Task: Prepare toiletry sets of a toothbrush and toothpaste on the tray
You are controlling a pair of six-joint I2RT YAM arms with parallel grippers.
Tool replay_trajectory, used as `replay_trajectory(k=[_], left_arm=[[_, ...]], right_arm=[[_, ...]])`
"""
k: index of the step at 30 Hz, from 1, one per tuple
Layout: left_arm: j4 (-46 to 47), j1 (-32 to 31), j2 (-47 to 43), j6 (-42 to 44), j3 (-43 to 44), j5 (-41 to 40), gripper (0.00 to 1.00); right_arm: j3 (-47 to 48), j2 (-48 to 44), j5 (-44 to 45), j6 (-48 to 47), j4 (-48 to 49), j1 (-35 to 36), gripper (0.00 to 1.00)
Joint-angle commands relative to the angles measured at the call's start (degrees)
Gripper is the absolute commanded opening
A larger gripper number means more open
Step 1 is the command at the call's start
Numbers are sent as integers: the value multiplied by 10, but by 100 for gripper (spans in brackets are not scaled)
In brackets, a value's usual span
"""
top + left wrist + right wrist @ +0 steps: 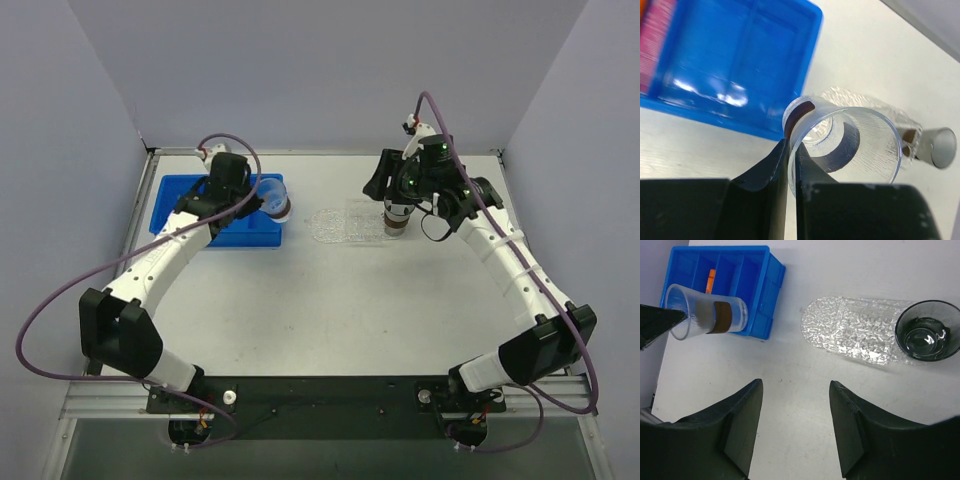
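Observation:
The clear bumpy tray [340, 226] lies on the table right of the blue bin [175, 215]; it also shows in the right wrist view [850, 327] and the left wrist view [890, 111]. My left gripper [791, 146] is shut on the rim of a clear cup with a brown band [850, 145] and holds it tilted by the bin's right end [275, 203]. My right gripper [795, 385] is open and empty above the table near the tray [398, 195]. An orange tube [711, 280] and a pink tube [655, 50] lie in the bin. No toothbrush is in view.
A second, dark grey cup [927, 331] stands upright on the tray's right end, below my right gripper in the top view [397, 224]. The bin [740, 270] has several compartments. Grey walls close the table at the back and sides.

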Motion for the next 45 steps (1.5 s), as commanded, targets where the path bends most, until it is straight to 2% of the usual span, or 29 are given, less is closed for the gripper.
replay_trajectory(k=[1,4,8,14,32,35,45], left_arm=[[94,-78,-34,-85,-22,-35,0],[106,-133,-41,-119,-46,-59,0],[116,-175,-46,-143,-54,-96,0],[103,-209,-42,-159,-46,-127,0],[105,-220,-27,-168,-41,-116,0],[105,-221,-23,-167,-38,-113,0],[104,-221,-27,-174,-40,-109,0]], right_arm=[[32,13,25,7,-49,36,51],[47,25,28,7,-68,58,50],[62,39,35,6,-86,80,50],[103,75,61,-9,-125,112,50],[217,191,53,-37,-221,161,45],[232,208,62,-44,-231,165,40],[286,275,77,-59,-242,168,35]])
